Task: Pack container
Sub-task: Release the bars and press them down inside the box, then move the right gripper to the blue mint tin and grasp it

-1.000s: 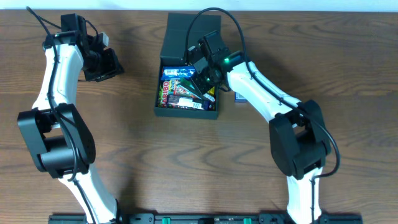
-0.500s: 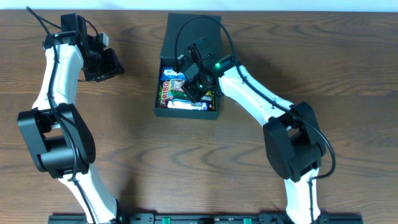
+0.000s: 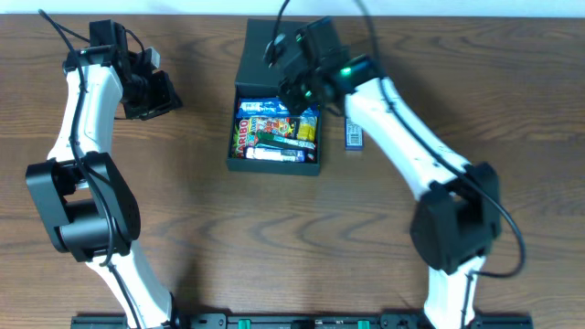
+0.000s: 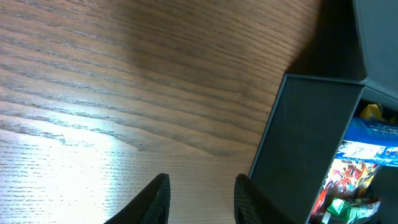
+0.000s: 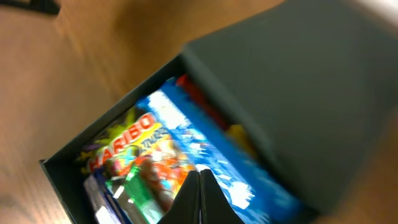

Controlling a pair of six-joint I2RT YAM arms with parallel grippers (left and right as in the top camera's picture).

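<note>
The container (image 3: 274,168) is a black box in mid-table, its flap lid (image 3: 274,50) folded open at the back. Several snack packets fill it, among them a Haribo packet (image 5: 121,143) and a blue packet (image 5: 214,146). My right gripper (image 3: 292,96) hovers over the back of the box by the lid. In the right wrist view the right gripper (image 5: 200,199) is shut with nothing in it. My left gripper (image 3: 164,95) stays over bare table left of the box. In the left wrist view the left gripper (image 4: 200,199) is open and empty, and the container's side wall (image 4: 305,137) shows at right.
A small blue packet (image 3: 353,137) lies on the wooden table just right of the container. The right arm reaches across the table from the front right to the box. The left arm stands along the table's left side.
My right gripper has moved from the box's front right part back toward the lid. The blue packet beside the box is uncovered again. The left arm has not moved.
</note>
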